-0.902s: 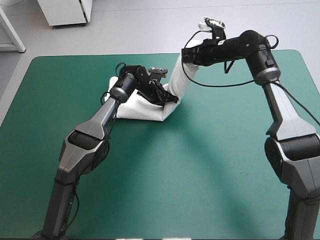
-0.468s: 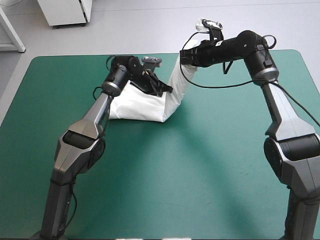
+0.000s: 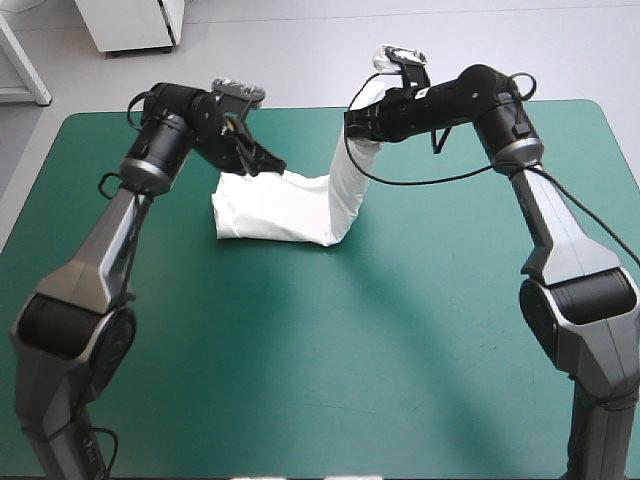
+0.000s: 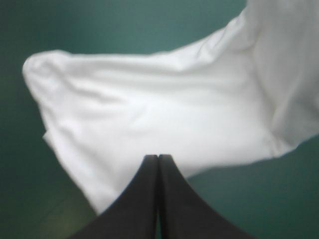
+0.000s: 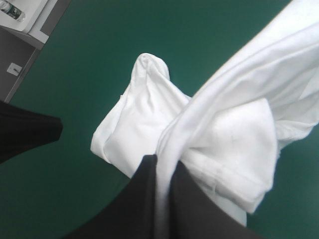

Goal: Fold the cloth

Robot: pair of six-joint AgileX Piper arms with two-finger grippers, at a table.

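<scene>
The white T-shirt (image 3: 272,207) lies as a folded bundle on the far half of the table. Its right end rises in a band to my right gripper (image 3: 351,126), which is shut on the T-shirt above the table. In the right wrist view the cloth (image 5: 229,129) passes between the right gripper's (image 5: 163,160) fingers. My left gripper (image 3: 266,165) hovers by the bundle's far left corner, shut and holding nothing. The left wrist view shows the left gripper (image 4: 158,157) as one pointed arch over the T-shirt (image 4: 159,109). It also appears beside the bundle in the right wrist view (image 5: 27,132).
The teal-green cover (image 3: 330,340) stretches wide between the bundle and the table's near edge. The table's far edge (image 3: 300,108) runs just beyond both grippers.
My left gripper has come off the bundle's right part and swung back to the left, holding no cloth. The right gripper has shifted slightly left with the lifted end.
</scene>
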